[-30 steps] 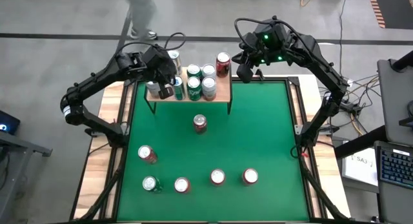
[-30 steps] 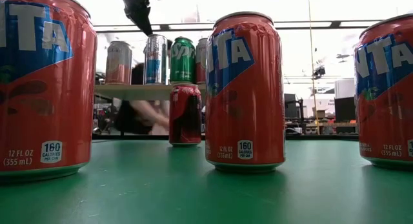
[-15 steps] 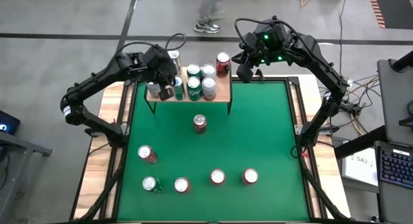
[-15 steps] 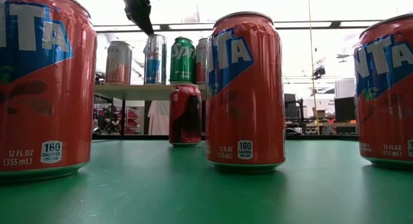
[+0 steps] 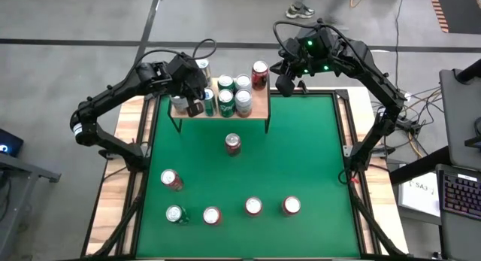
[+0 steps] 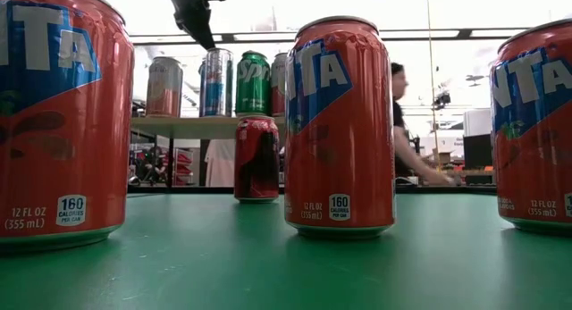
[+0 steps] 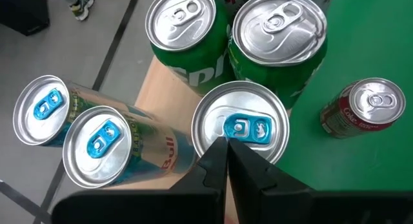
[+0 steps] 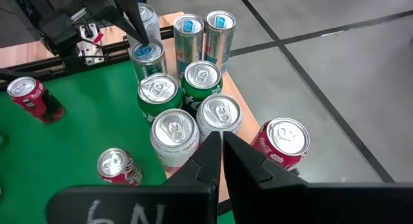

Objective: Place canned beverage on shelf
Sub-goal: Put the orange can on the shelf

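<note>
The shelf (image 5: 260, 104) stands at the table's far edge and carries several upright cans: green ones (image 7: 187, 30), slim blue-tabbed ones (image 7: 42, 111) and a red one (image 8: 281, 143) at its right end. My left gripper (image 7: 227, 141) is shut and slants down over the shelf's left part. Its tips are at the top of a slim blue-tabbed can (image 7: 240, 124), which stands upright on the board. My right gripper (image 8: 221, 139) hangs shut and holds nothing, high beside the shelf's right end (image 5: 285, 86). My left gripper's shut fingertips (image 6: 207, 44) come slanting down from above to the near rim of the slim can's top (image 7: 216, 130). I cannot tell whether they touch it. The can stands upright on the shelf board.
A dark red can (image 5: 233, 144) stands on the green table (image 5: 316, 156) just in front of the shelf. Several more cans stand nearer the front edge, among them a red one (image 5: 171, 180) and orange ones (image 5: 253, 207) (image 5: 291, 206). A person (image 6: 407, 131) is behind the table.
Both arms and the cans have kept still. A person has walked along behind the table's far edge toward the right.
</note>
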Motion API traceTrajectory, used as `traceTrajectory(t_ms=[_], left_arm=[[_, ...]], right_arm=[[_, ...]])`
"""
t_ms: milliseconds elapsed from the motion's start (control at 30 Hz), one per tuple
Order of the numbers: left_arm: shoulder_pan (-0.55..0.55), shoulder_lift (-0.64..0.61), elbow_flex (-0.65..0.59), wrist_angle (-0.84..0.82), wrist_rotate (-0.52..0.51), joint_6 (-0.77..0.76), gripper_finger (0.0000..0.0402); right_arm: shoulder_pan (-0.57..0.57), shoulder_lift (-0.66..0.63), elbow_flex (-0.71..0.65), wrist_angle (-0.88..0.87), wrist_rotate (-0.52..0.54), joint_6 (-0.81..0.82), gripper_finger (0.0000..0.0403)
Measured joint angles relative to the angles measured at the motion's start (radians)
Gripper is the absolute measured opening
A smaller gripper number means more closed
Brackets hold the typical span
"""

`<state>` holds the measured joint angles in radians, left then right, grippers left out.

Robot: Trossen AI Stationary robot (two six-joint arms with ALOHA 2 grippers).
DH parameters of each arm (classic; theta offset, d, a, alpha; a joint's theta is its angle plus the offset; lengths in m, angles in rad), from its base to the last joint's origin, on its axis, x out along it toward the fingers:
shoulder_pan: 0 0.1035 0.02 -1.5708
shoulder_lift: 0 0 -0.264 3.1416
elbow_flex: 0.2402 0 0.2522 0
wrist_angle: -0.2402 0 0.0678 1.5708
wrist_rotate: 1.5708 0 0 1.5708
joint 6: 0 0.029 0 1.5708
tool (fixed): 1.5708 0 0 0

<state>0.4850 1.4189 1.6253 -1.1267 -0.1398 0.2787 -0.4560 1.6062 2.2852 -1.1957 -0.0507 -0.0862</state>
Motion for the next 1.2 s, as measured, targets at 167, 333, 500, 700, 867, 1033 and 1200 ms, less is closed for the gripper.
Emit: traceTrajectory(t_ms=[167,333,500,700,867,1033,1200], left_arm=[[0.000,-0.005,-0.001,0.002,0.000,0.000,0.0000],[0.000,-0.025,-0.003,0.004,-0.009,0.001,0.0000],[0.001,-0.045,0.000,0.020,-0.135,0.023,0.0000],[0.026,-0.035,0.000,0.027,-0.340,0.051,0.0000],[0.071,-0.021,-0.001,0.035,-0.341,0.116,0.0000],[0.120,-0.021,-0.001,0.038,-0.217,0.192,0.0000],[0.158,-0.021,-0.007,0.085,-0.100,0.201,0.0000]], right_arm=[[0.000,0.000,0.000,0.000,0.000,0.000,0.0009],[0.000,0.000,0.000,0.000,0.000,0.000,0.0009],[0.000,0.000,0.000,0.002,0.000,0.000,0.0009],[0.000,0.000,0.000,0.003,0.000,0.000,0.0009],[0.000,0.000,0.000,0.003,0.000,0.000,0.0009],[0.000,0.000,0.000,0.004,0.000,0.000,0.0009],[0.000,0.000,0.000,0.004,0.000,0.000,0.0009]])
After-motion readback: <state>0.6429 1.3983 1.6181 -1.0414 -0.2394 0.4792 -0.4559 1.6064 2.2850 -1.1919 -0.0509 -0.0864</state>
